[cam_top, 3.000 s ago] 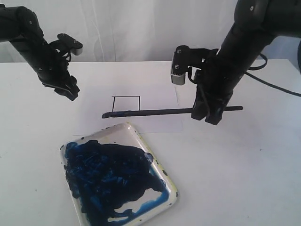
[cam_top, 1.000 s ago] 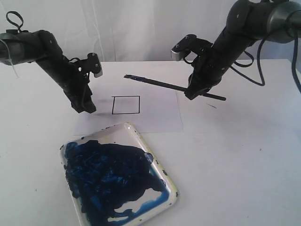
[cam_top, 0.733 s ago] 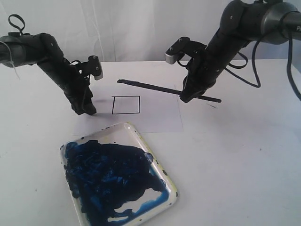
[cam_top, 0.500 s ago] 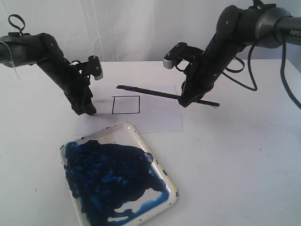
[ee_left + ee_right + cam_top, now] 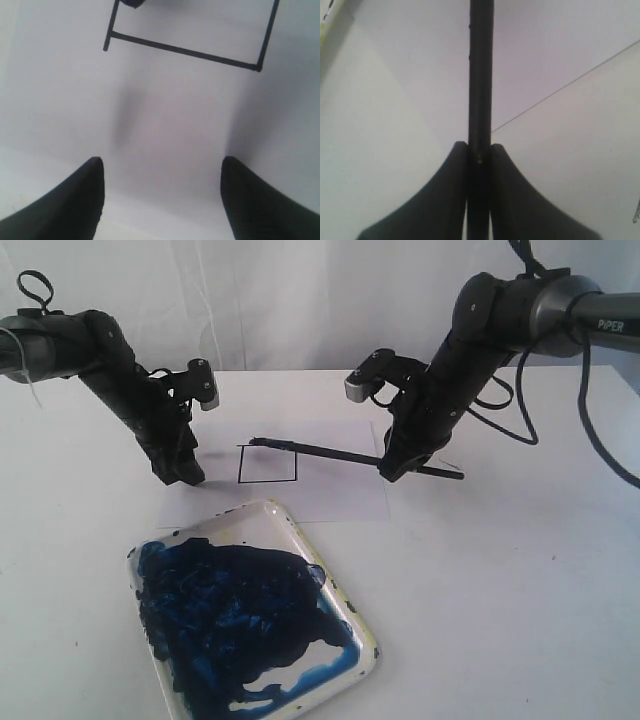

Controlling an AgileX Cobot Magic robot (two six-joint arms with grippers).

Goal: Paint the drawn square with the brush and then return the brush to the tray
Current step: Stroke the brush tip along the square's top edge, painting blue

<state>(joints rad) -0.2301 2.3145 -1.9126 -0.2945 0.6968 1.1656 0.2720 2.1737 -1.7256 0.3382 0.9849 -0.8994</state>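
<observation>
Gripping the brush by its handle, the right fingers are closed on it and hold it nearly level over the white sheet, tip at the far left corner of the drawn square. The left fingers stand spread apart and empty, tips down at the sheet just left of the square. The tray, smeared dark blue, lies on the desk at the sheet's near edge.
</observation>
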